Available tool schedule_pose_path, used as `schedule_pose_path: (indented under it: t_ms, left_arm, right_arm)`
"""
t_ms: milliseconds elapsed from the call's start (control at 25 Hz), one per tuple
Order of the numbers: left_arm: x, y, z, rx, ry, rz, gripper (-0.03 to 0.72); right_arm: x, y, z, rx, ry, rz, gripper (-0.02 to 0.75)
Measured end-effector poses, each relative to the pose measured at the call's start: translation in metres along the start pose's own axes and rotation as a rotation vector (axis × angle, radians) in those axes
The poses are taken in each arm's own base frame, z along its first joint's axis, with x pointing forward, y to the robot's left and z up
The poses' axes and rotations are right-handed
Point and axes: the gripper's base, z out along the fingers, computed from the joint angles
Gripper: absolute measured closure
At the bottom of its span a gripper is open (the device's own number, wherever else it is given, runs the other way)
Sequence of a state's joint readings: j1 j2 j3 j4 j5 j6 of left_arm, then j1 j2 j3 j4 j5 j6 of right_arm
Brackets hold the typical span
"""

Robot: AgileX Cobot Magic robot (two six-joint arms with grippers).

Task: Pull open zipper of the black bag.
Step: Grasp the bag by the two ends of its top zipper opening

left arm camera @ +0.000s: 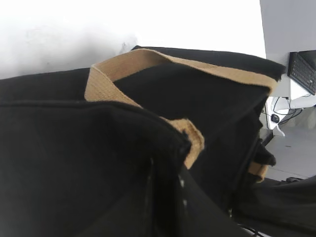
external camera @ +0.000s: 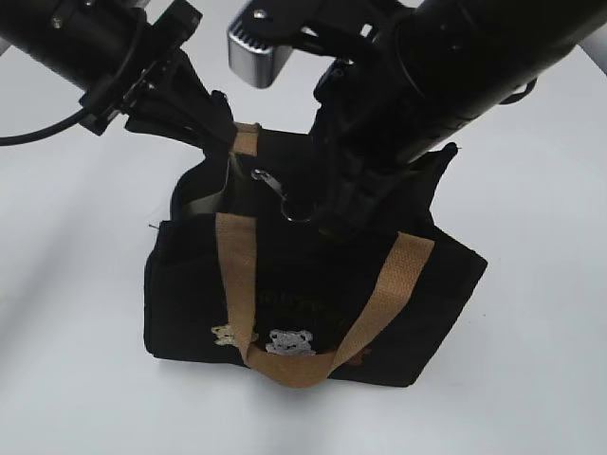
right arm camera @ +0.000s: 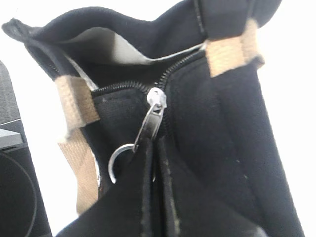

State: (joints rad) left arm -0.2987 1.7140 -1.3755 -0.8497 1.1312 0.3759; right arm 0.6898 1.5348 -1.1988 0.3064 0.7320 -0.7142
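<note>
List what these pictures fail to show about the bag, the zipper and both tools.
- Left tool's tips: left wrist view, buried behind black bag fabric.
- Zipper pull's lower end: right wrist view, hidden between the right tool's fingers.
- Lettering on the bag front: exterior view, too faint to read.
- Bag interior: only pale lining visible.

Tan handle [external camera: 248,284] down bag's [external camera: 190,284] front

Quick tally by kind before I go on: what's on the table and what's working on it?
Black bag: 1
Tan handles: 2
Silver zipper pull: 1
Embroidered bears on the bag front: 2 clearly visible
Robot arms: 2
Total: 8
</note>
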Motion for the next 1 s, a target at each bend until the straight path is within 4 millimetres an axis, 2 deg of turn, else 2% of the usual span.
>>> schedule_pose_path:
  t_ms: [200, 520, 760, 1000]
  left_arm:
    - [0.001, -0.004, 0.001, 0.022, 0.005, -0.005, 0.663]
    - [0.002, -0.006, 0.001, 0.015, 0.011, 0.008, 0.663]
    - [0.0, 0.008, -0.006, -0.104, -0.017, 0.049, 0.664]
    - [0.0, 0.007, -0.007, -0.094, -0.022, 0.044, 0.664]
  right_arm:
    - [0.003, 0.0, -0.014, 0.04, 0.025, -0.005, 0.738]
    - [0.007, -0.001, -0.019, 0.066, 0.072, 0.024, 0.738]
    - [0.025, -0.002, -0.023, 0.081, 0.265, 0.038, 0.738]
    - [0.024, -0.001, -0.023, 0.082, 0.257, 0.068, 0.738]
